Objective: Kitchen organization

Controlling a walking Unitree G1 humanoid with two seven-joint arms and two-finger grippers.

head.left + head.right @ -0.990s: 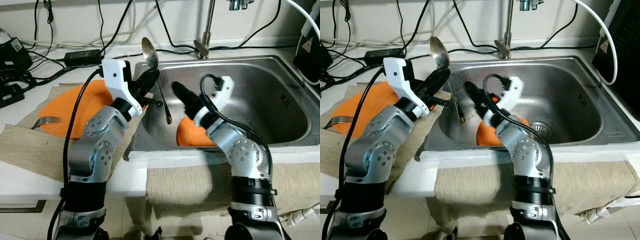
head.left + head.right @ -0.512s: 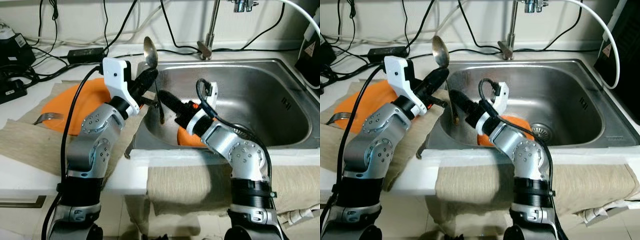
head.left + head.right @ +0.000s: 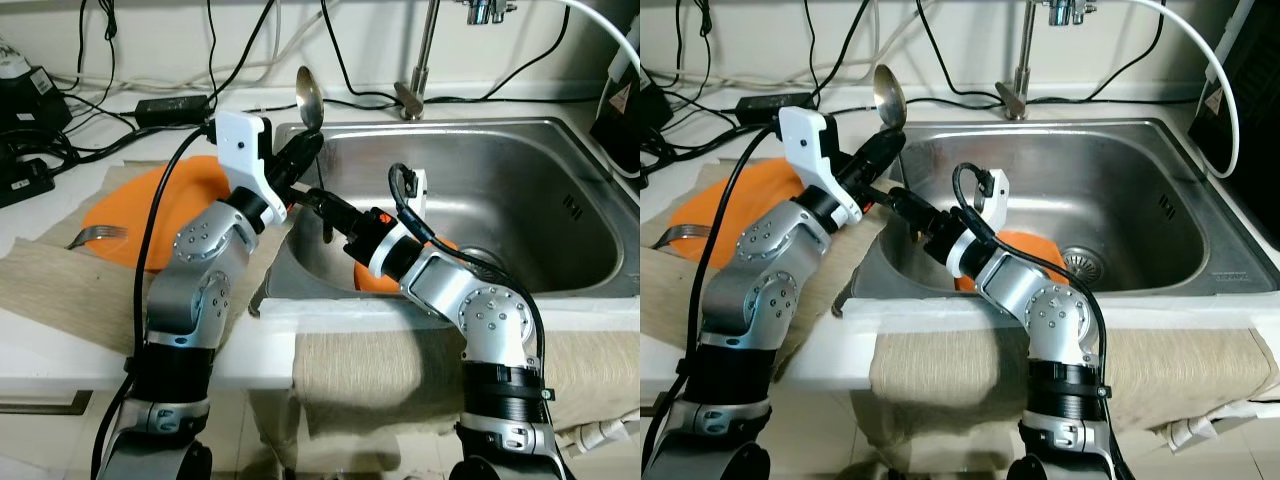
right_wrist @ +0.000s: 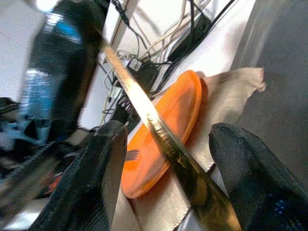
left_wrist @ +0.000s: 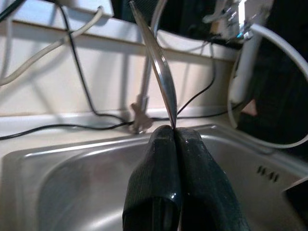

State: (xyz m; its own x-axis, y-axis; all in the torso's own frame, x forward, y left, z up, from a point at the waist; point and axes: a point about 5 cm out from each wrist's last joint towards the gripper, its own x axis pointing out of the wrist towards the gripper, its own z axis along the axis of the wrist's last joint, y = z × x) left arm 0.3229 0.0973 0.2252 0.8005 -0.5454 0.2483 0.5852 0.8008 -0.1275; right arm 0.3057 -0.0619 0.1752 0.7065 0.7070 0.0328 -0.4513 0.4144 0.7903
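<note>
**— What has changed since a second ago?**

— My right gripper point(image 3: 318, 196) has come across from the middle of the stainless steel sink point(image 3: 520, 190) to its left edge, right up beside my left gripper point(image 3: 300, 160). A second ago it hung over the orange dish lying in the sink basin point(image 3: 372, 276). Its two black fingers point(image 4: 103, 178) are spread apart with the handle of the long silver metal spoon point(image 3: 310, 95) running between them; I cannot tell whether they touch it. My left gripper has stayed clamped on that spoon, fingers pressed together around the handle, bowl pointing up and the handle's end hanging down into the basin. The spoon sits a little higher and more upright than before.

**— And around it?**

— On the counter to my left, a large round orange plate point(image 3: 160, 215) lies on a beige cloth mat point(image 3: 60, 290), with a silver fork point(image 3: 95, 235) resting on its near rim. Black cables point(image 3: 120, 120) and a black power adapter point(image 3: 172, 108) run along the back of the counter, and the chrome tap point(image 3: 420, 60) rises behind the sink. A second beige cloth point(image 3: 380, 380) hangs over the front edge below the sink. My right forearm stretches over the orange dish and hides part of it.
</note>
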